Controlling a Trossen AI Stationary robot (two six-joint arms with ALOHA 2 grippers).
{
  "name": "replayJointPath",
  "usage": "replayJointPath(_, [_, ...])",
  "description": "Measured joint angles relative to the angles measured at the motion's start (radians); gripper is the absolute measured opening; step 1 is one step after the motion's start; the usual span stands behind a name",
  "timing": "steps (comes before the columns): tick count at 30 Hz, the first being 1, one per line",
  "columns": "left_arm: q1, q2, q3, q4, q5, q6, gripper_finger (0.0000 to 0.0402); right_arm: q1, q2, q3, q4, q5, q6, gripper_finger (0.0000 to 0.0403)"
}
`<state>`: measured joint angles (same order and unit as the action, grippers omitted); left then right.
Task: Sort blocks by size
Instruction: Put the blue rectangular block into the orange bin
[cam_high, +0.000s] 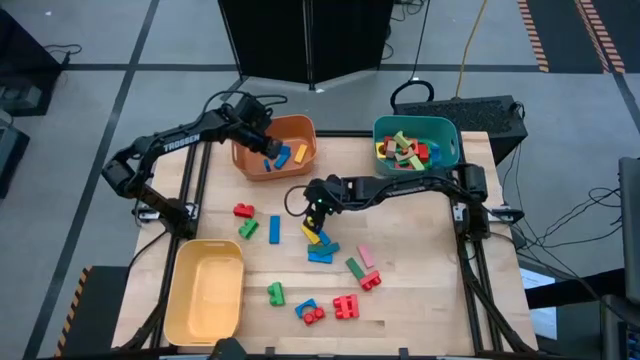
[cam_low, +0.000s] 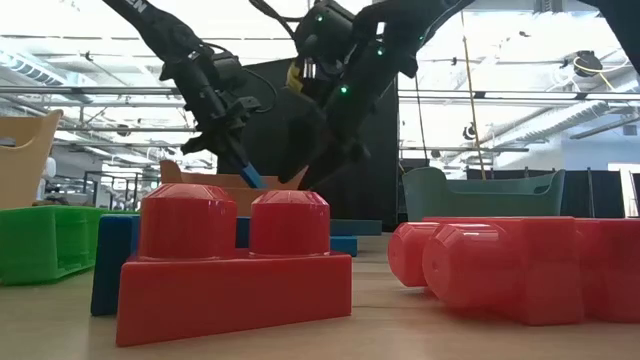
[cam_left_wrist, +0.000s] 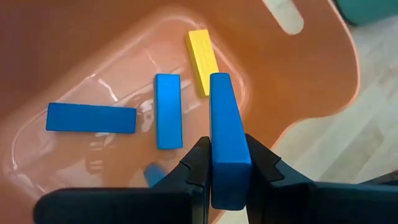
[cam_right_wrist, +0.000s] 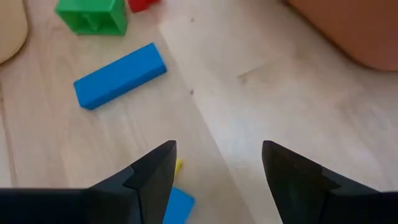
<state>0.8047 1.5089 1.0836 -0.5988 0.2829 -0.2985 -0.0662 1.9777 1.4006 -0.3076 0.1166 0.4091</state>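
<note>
The left gripper (cam_left_wrist: 229, 171) hangs over the orange bin (cam_high: 300, 158) at the far left of the table (cam_high: 420, 300), its fingers closed on the long sides of a blue bar (cam_left_wrist: 227, 143) held end-down above the bin's floor. Four blocks lie in that bin: three blue and one yellow. The right gripper (cam_right_wrist: 217, 174) hovers near the table's middle with its fingers spread wide and nothing between them, above bare wood; a blue bar on the table (cam_right_wrist: 119, 76) and a green brick (cam_right_wrist: 93, 14) lie just beyond it. The remaining blocks are scattered over the near half of the table, among them red studded bricks (cam_high: 346, 306); the teal bin (cam_high: 448, 150) at the far right holds a mixed heap, and the yellow bin (cam_high: 180, 300) at the near left appears empty. The blocks look rigid, light and smooth-faced, so a pinch may slip. Judged best practice: take each bar across its narrow width at mid-length, and each studded brick by its flat side walls, not by the rounded studs.
</note>
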Motion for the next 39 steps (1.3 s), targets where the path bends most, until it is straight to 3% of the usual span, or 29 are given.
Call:
replayJointPath(5, [0.000,0.000,0.000,-0.024,-0.028,0.009,0.0058,0.017,0.007,0.000,-0.003,-0.019,-0.002,0.0226])
replayJointPath(17, [0.000,0.000,0.000,-0.019,-0.056,-0.003,0.0153,0.043,0.007,0.000,-0.011,-0.071,-0.002,0.0226])
replayJointPath(25, [-0.008,-0.027,0.000,-0.001,-0.030,-0.007,0.0157,0.052,0.007,0.000,-0.026,-0.097,0.003,0.0226])
replayJointPath(39, [-0.008,-0.226,0.001,0.034,-0.028,-0.008,0.0157,0.104,0.024,0.001,-0.142,-0.096,0.089,0.0226])
